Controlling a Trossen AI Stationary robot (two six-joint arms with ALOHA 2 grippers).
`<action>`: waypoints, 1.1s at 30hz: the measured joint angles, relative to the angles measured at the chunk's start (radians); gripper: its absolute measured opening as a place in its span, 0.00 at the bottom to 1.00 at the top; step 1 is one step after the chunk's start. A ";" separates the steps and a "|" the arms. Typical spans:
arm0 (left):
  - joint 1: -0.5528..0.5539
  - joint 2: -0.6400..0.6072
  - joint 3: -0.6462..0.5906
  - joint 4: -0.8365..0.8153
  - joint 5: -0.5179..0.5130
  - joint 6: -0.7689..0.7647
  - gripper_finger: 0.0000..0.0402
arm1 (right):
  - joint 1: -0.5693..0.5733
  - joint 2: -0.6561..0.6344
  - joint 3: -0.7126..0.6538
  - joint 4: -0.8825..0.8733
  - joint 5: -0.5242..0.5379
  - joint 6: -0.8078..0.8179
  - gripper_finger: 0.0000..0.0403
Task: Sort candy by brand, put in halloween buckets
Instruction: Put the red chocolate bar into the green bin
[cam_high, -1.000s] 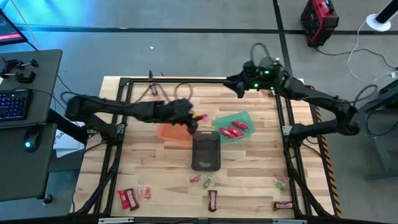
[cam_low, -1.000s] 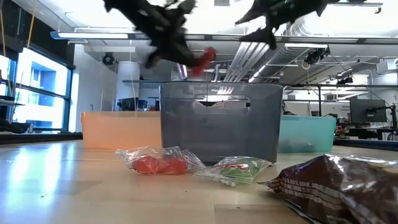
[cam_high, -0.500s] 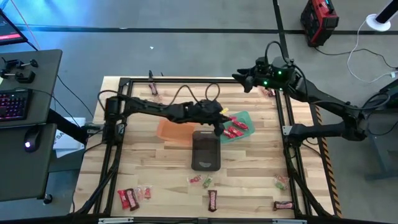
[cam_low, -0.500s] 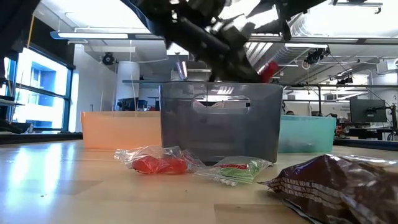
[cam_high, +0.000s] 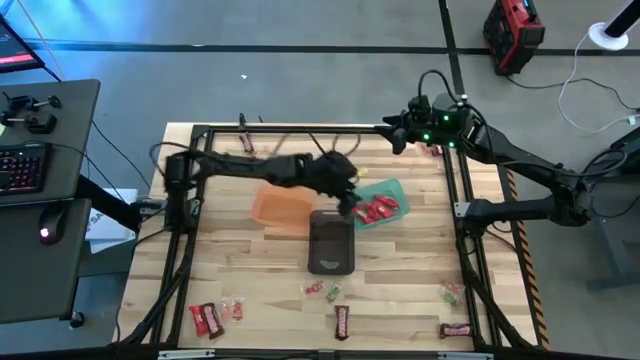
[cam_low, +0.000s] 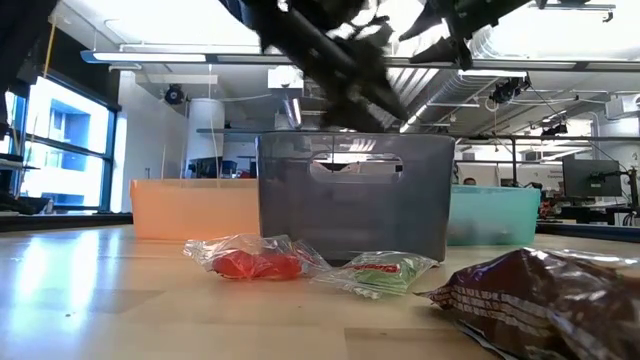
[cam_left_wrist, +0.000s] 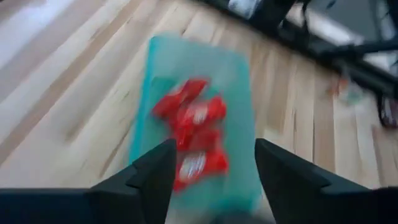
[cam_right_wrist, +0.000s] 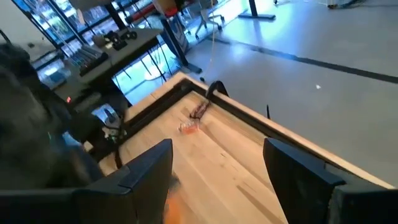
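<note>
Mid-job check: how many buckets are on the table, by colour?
orange bucket: 1
green bucket: 1
dark grey bucket: 1
Total: 3
</note>
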 joint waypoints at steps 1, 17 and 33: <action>0.000 -0.032 0.000 -0.089 0.010 -0.012 0.54 | 0.000 0.000 0.000 -0.014 0.000 -0.003 0.61; -0.582 -0.509 -0.411 -0.492 -0.148 -1.187 0.56 | 0.000 0.000 0.000 -0.289 0.017 -0.012 0.61; -0.863 -0.207 -0.417 -0.753 0.554 -1.006 0.10 | 0.000 0.001 -0.001 -0.268 0.029 0.000 0.61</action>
